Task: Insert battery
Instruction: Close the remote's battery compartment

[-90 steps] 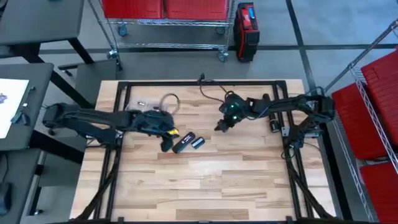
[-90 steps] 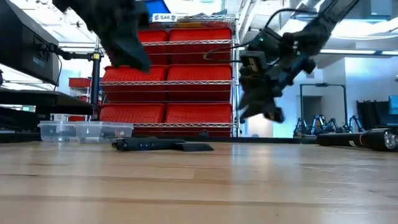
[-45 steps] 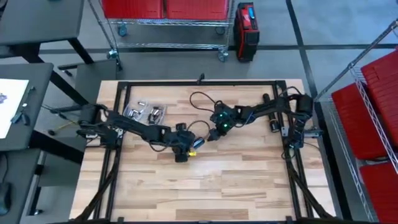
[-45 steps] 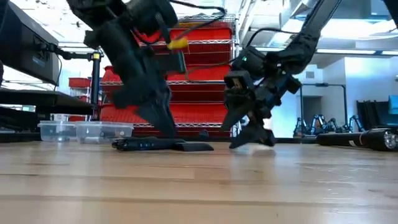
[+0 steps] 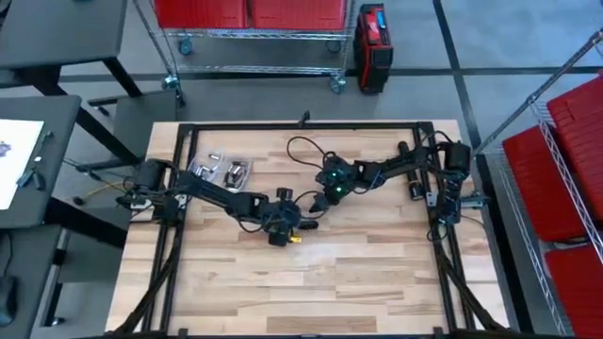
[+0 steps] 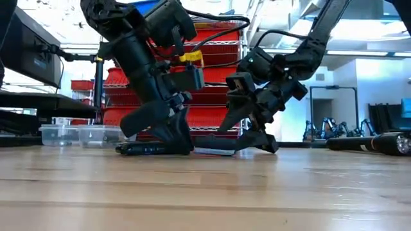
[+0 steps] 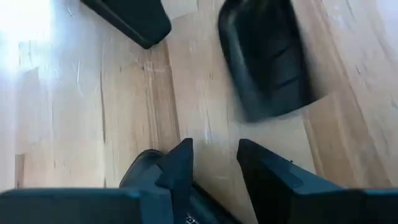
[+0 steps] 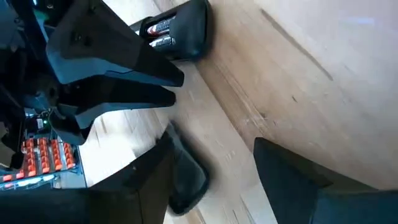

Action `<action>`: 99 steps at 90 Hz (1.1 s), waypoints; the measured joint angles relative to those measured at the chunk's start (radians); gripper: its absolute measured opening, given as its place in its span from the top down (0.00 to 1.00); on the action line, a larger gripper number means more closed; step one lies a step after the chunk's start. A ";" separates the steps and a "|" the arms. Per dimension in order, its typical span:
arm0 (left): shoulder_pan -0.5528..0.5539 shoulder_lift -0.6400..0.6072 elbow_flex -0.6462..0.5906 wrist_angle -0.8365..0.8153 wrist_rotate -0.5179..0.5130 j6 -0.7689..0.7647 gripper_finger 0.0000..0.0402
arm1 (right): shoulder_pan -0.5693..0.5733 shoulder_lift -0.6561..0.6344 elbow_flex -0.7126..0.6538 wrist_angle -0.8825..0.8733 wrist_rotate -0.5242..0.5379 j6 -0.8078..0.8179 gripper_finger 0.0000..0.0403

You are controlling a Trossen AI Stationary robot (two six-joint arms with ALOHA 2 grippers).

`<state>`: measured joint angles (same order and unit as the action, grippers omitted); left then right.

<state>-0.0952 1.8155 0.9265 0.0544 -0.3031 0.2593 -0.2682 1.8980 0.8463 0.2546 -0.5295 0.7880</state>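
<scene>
A black device [image 8: 177,28] lies flat on the wooden table near its middle, two batteries showing in its open end. Its low black body also shows in the low view [image 6: 138,149]. A black ribbed cover [image 7: 264,56] lies on the wood close by, and in the right wrist view the cover [image 8: 189,180] sits right beside one finger. My left gripper [image 7: 214,155] is down at the table over the device, open by a narrow gap with bare wood between the fingertips. My right gripper [image 8: 211,143] is open wide, low over the table next to the cover. My left gripper points down and slants toward the table's right, with a dark body under one finger [image 7: 146,171]; I cannot tell if it touches. My right gripper has one finger [image 8: 152,177] right against the cover's edge; I cannot tell if it touches.
Small clear plastic boxes [image 5: 219,169] stand at the back left. A black cylindrical tool [image 6: 372,142] lies at the right edge. A dark cable [image 5: 301,146] loops over the far middle. The two grippers [image 5: 287,229] [image 5: 316,202] are close together; the near half is bare wood.
My left gripper has swung from the table's left toward its middle and come down from well above to the device. My right gripper has moved toward the left and near edges and come down to the table beside the cover.
</scene>
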 joint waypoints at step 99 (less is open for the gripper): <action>-0.147 0.085 0.001 0.205 0.032 -0.550 0.72 | 0.211 0.006 -0.004 -0.010 0.116 -0.168 0.58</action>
<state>-0.2418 1.9007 0.9280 0.2589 -0.2712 -0.2907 -0.0570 1.9038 0.8425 0.2447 -0.4138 0.6200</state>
